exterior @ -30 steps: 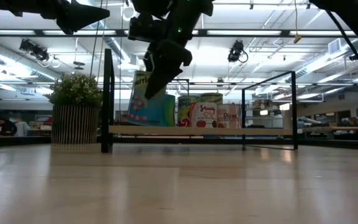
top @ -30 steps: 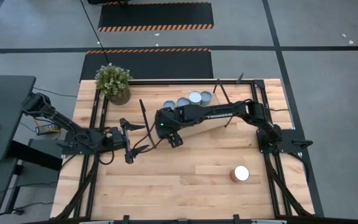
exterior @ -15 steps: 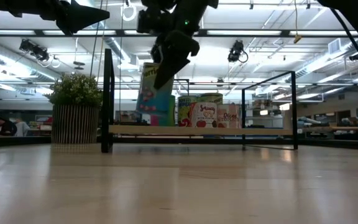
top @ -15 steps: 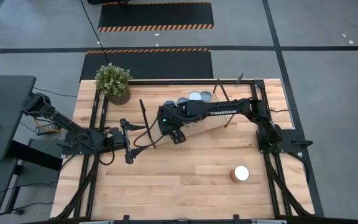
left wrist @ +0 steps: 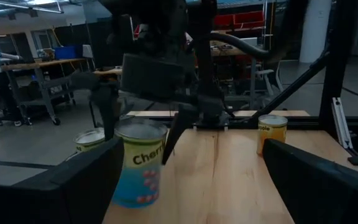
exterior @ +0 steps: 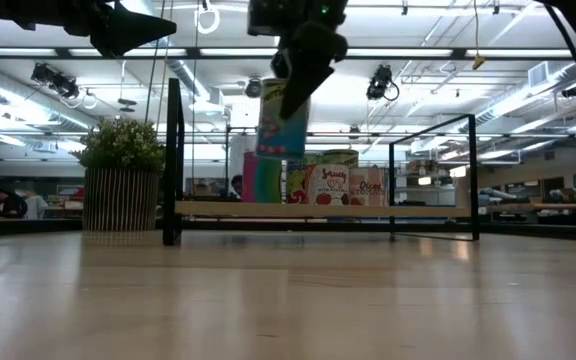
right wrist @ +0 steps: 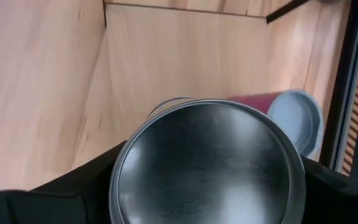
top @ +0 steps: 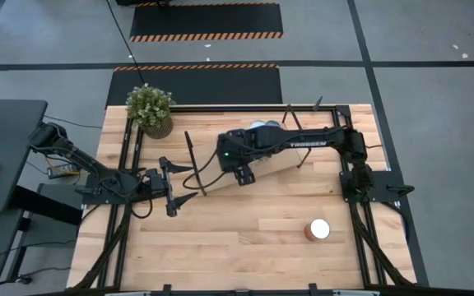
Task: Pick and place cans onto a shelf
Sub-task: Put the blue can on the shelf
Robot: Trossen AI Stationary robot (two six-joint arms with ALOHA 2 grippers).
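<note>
Carrying: right claw [exterior: 298, 85] closed on a blue "Cherry" can [exterior: 280, 115], held above the shelf [exterior: 318, 209] at upper centre
Next: I judge lowering it beside the shelved cans [exterior: 333, 180]
Waiting: left claw [top: 174, 187] spread, empty, left of centre
Remaining: white-topped can [top: 318, 229], lower right on the bench [top: 237, 238]

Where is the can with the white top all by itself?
In the high view, the white-topped can stands alone on the table, near its front right corner, well away from the shelf and the right gripper.
</note>
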